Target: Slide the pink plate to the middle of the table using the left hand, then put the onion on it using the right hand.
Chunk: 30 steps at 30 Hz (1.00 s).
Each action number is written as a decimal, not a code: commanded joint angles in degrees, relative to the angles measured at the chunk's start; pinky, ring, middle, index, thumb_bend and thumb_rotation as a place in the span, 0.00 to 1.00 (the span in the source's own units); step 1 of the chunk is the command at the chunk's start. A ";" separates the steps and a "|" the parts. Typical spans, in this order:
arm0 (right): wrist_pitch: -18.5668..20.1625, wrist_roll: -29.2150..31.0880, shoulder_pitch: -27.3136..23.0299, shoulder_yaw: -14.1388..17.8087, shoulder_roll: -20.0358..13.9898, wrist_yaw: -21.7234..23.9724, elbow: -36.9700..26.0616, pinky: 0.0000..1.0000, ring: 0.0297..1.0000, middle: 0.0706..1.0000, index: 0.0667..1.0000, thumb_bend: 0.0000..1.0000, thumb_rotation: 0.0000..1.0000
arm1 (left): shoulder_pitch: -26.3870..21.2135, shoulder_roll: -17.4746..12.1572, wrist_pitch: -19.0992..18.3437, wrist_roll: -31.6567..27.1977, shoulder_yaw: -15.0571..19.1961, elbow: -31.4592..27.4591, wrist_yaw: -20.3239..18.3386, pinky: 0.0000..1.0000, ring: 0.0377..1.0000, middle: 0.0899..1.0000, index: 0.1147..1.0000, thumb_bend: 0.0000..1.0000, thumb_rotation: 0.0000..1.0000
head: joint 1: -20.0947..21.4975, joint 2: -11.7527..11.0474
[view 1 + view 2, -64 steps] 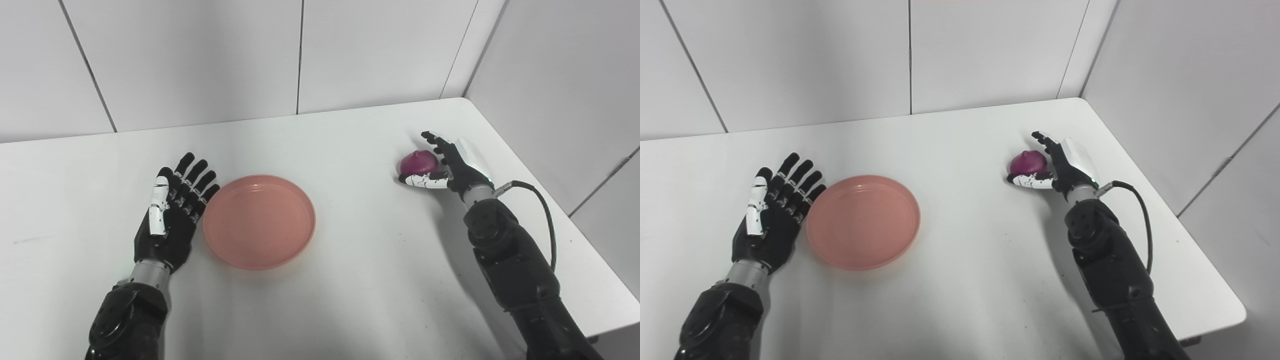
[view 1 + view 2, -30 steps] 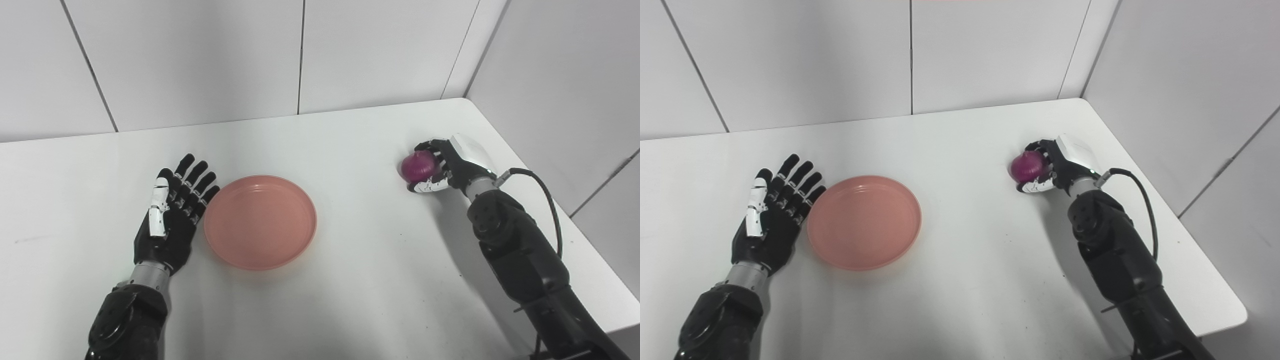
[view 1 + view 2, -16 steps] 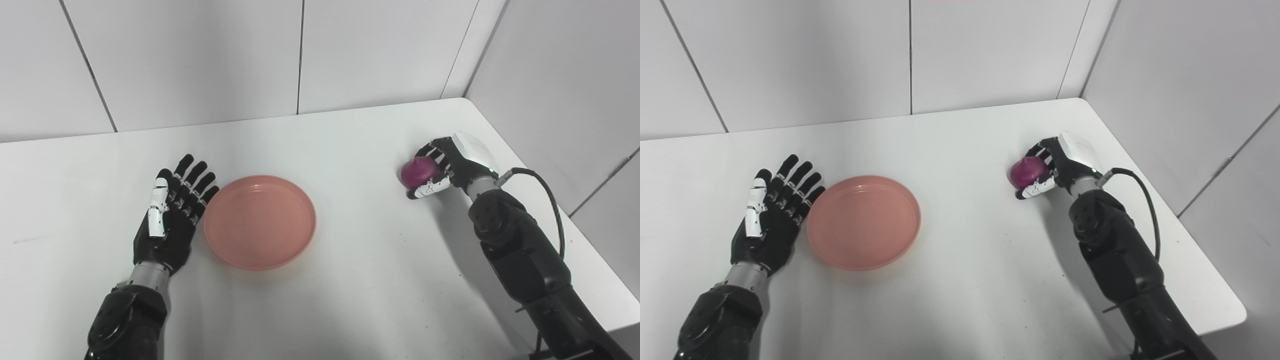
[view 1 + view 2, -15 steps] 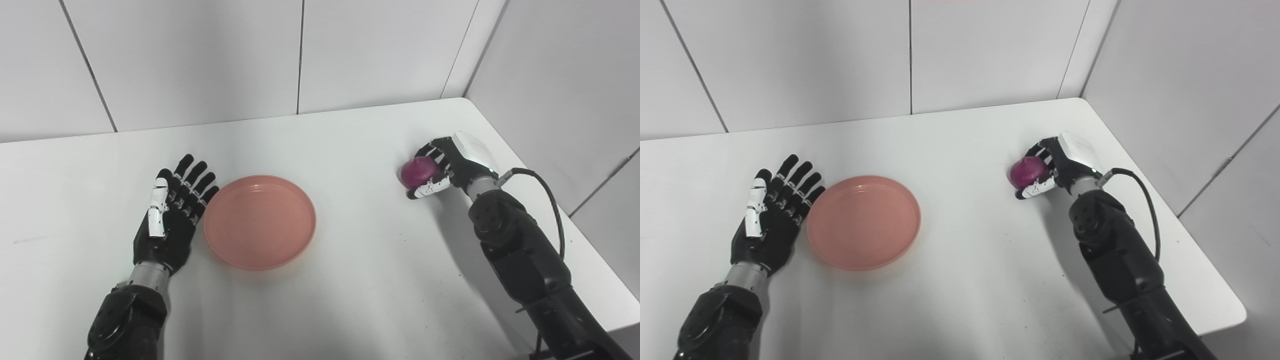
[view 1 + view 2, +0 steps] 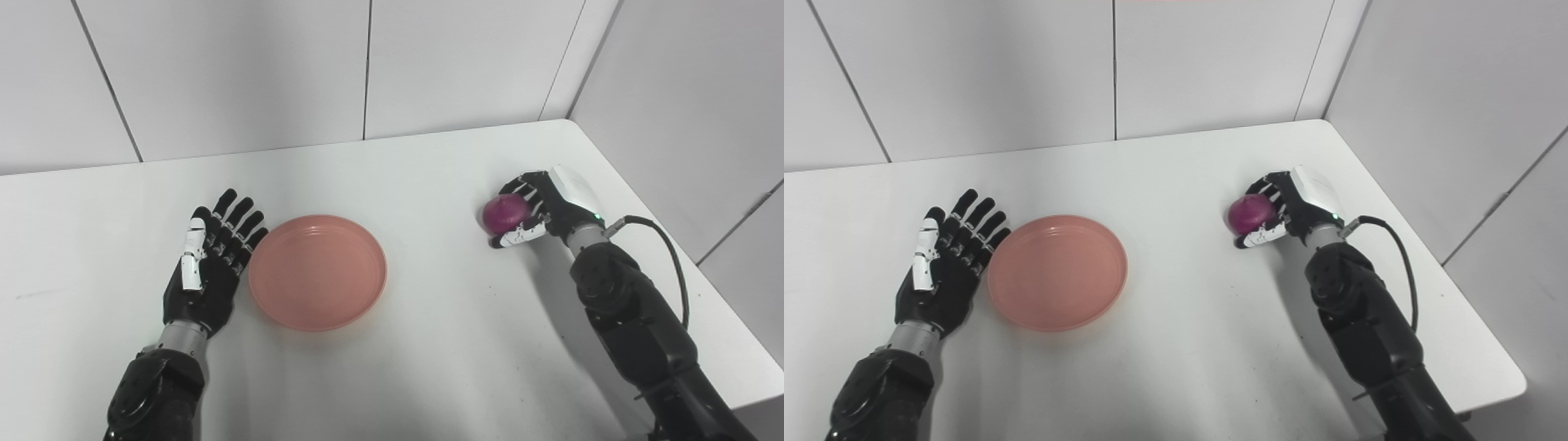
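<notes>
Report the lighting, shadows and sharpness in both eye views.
Left eye view: even, soft light; the pink plate casts a faint shadow at its near edge, and the right hand with the onion looks sharp. Right eye view: same soft light, no glare on the table, left hand in focus.

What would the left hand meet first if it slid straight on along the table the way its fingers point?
Probably nothing: the left hand points up and slightly right, skirting the pink plate beside it, over bare table toward the back wall. It may brush the rim; depth is unclear.
</notes>
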State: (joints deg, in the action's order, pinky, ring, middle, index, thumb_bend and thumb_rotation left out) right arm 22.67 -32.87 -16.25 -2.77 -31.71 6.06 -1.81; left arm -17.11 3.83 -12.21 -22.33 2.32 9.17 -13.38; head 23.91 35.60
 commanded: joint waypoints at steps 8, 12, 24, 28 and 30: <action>-0.39 1.36 -2.29 2.09 1.02 -0.03 -9.76 0.40 0.45 0.47 0.49 0.63 0.01 | 0.78 0.63 -1.25 0.48 -0.19 0.09 1.27 0.91 0.91 0.93 0.92 0.46 1.00 | -0.90 -0.11; -0.41 1.74 -3.27 1.88 1.84 1.08 -12.05 0.42 0.45 0.47 0.50 0.61 0.04 | 0.82 0.99 -1.53 0.46 -0.29 -0.11 1.80 0.91 0.91 0.93 0.91 0.46 1.00 | -1.48 -0.16; -1.63 0.65 -6.86 -1.83 5.32 2.72 -14.76 0.40 0.44 0.46 0.49 0.62 0.06 | 0.89 1.79 -0.91 1.25 -1.03 -0.10 2.33 0.91 0.91 0.92 0.91 0.45 1.00 | -4.02 -0.38; -2.66 0.08 -8.34 -4.28 6.44 3.83 -14.51 0.41 0.46 0.48 0.50 0.62 0.07 | 0.89 2.44 -0.75 1.82 -1.38 -0.26 3.36 0.89 0.91 0.92 0.91 0.45 1.00 | -5.93 -0.28; -2.42 -0.33 -8.85 -5.20 7.09 4.14 -14.42 0.42 0.47 0.49 0.50 0.62 0.07 | 0.88 2.79 -0.67 2.25 -1.52 -0.36 3.68 0.89 0.90 0.92 0.91 0.45 1.00 | -6.88 -0.25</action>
State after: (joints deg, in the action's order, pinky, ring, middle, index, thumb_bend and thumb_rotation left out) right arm 22.52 -32.44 -22.53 -8.00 -24.46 10.58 -14.73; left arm -17.03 5.73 -12.08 -21.02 1.43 8.72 -10.80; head 17.06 35.42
